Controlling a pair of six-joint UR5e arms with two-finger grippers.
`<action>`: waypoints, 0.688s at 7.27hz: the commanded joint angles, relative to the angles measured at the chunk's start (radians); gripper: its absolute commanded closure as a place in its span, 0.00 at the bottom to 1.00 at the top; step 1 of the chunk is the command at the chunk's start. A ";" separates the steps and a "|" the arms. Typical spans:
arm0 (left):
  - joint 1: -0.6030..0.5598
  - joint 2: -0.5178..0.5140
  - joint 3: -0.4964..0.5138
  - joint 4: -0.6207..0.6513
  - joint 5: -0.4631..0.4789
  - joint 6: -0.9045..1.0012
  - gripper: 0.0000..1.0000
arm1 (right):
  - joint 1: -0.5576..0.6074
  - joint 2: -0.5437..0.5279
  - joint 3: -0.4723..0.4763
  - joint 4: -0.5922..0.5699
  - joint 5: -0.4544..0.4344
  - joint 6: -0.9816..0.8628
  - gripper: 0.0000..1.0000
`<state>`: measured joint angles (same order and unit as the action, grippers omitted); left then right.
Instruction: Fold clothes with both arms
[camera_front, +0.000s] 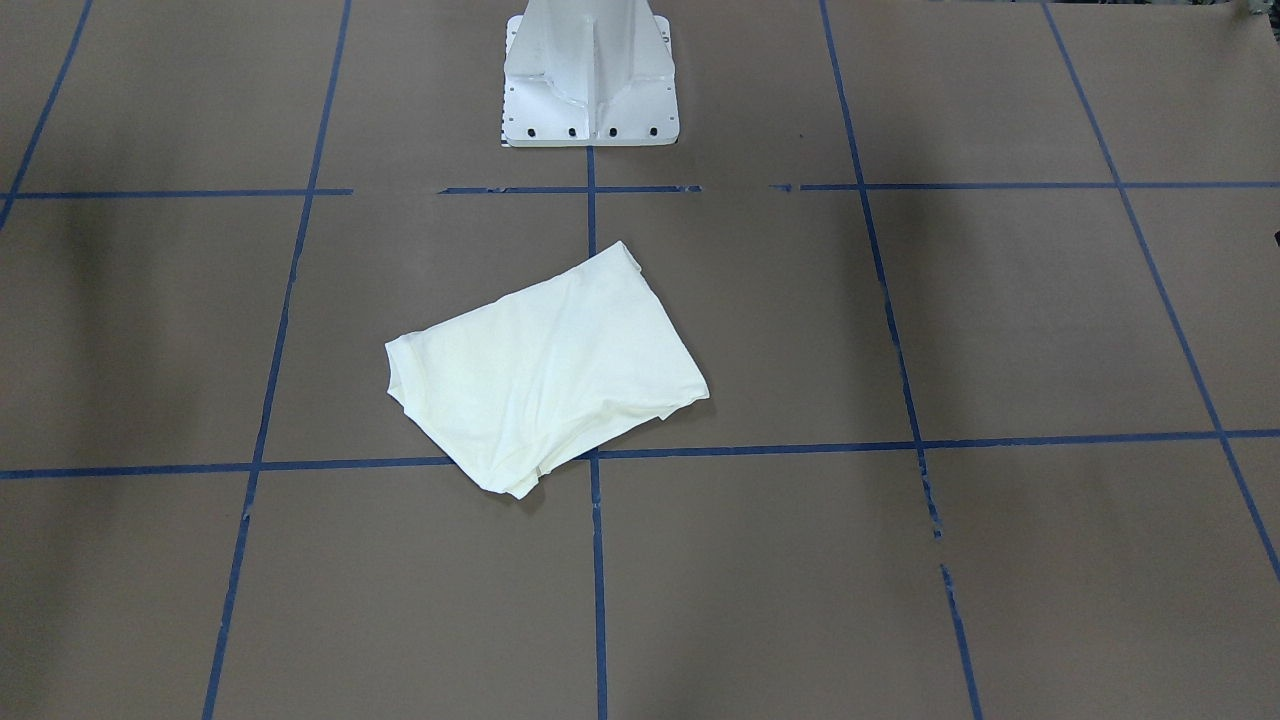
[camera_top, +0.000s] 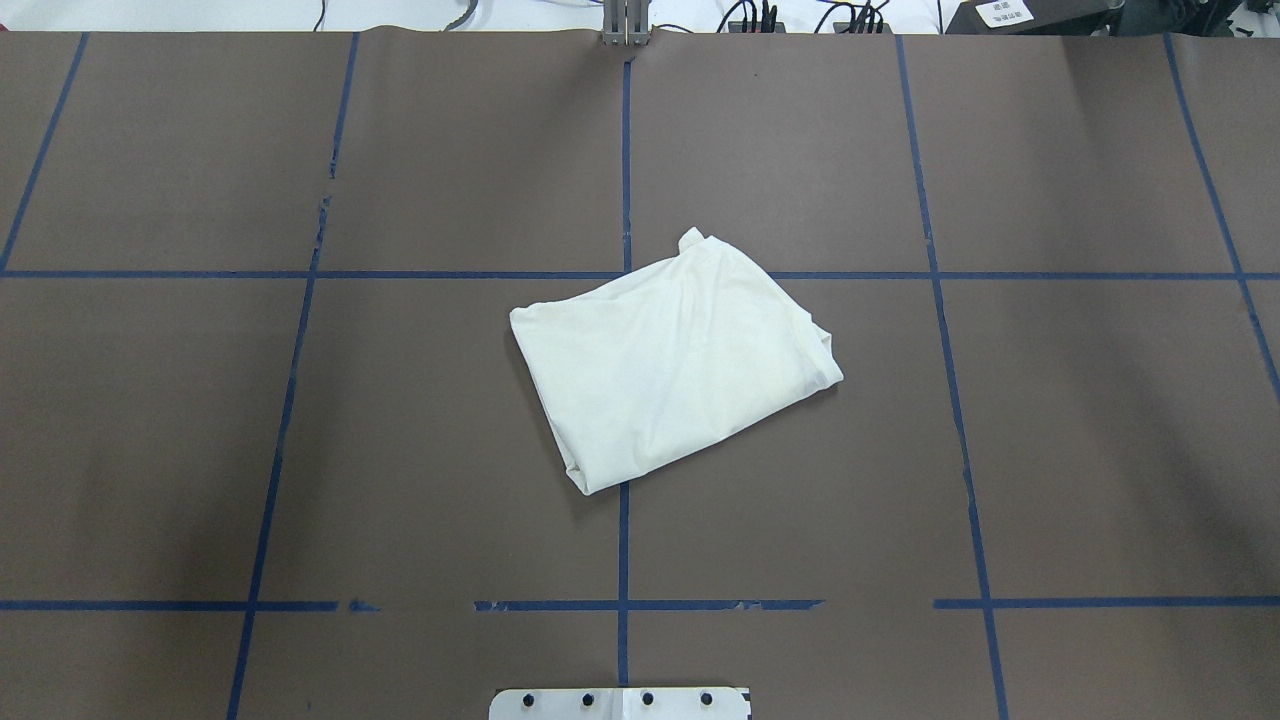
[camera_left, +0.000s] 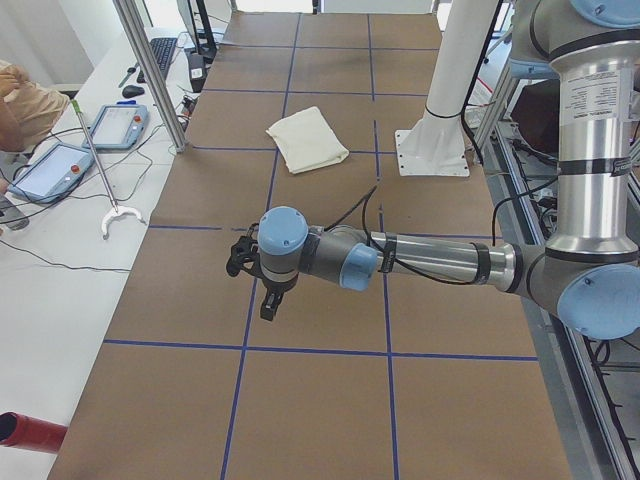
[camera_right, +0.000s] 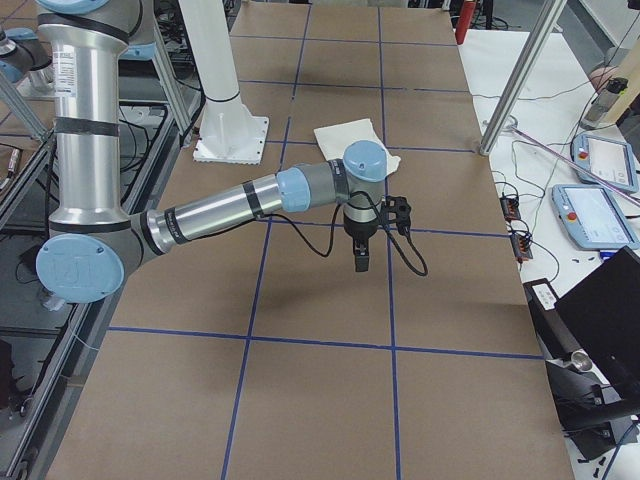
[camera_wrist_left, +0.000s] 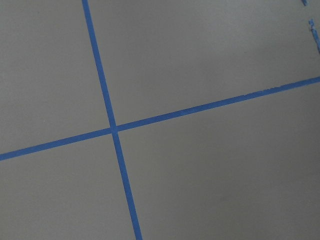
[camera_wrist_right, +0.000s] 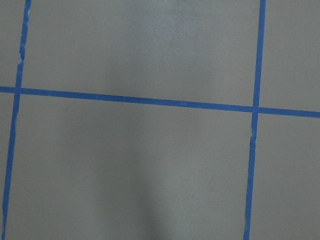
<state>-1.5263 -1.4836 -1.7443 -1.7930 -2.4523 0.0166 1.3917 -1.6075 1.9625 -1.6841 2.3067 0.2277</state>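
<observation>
The clothes are one cream shirt (camera_front: 545, 370), folded into a rough rectangle with its plain side up, lying askew at the table's middle (camera_top: 675, 360). It also shows small and far off in both side views (camera_left: 308, 138) (camera_right: 355, 140). Both arms are far from it. The left arm stretches low over the table's left end, its gripper (camera_left: 267, 304) pointing down above the brown surface. The right arm does the same at the right end, its gripper (camera_right: 361, 262) hanging downward. I cannot tell whether either gripper is open or shut. Both wrist views hold only brown table and blue tape lines.
The white pedestal base (camera_front: 590, 90) stands behind the shirt. Beside the table's left end, teach pendants (camera_left: 55, 170), a grabber stick (camera_left: 110, 205) and a person's arm (camera_left: 25, 100) show. Pendants (camera_right: 590, 215) and a laptop (camera_right: 605, 310) sit off the right end. Metal posts (camera_left: 150, 70) (camera_right: 520, 75) stand at the far edge.
</observation>
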 joint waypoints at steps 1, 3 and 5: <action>0.000 0.012 -0.012 -0.032 0.053 -0.001 0.00 | 0.000 -0.002 -0.010 0.000 0.005 0.002 0.00; -0.003 0.013 -0.020 -0.028 0.246 -0.001 0.00 | 0.000 -0.005 -0.016 -0.005 0.011 0.004 0.00; -0.005 0.032 -0.110 -0.019 0.237 -0.003 0.00 | 0.000 -0.005 -0.017 -0.008 0.030 0.005 0.00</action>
<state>-1.5296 -1.4658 -1.8010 -1.8155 -2.2225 0.0144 1.3913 -1.6118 1.9467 -1.6898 2.3287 0.2319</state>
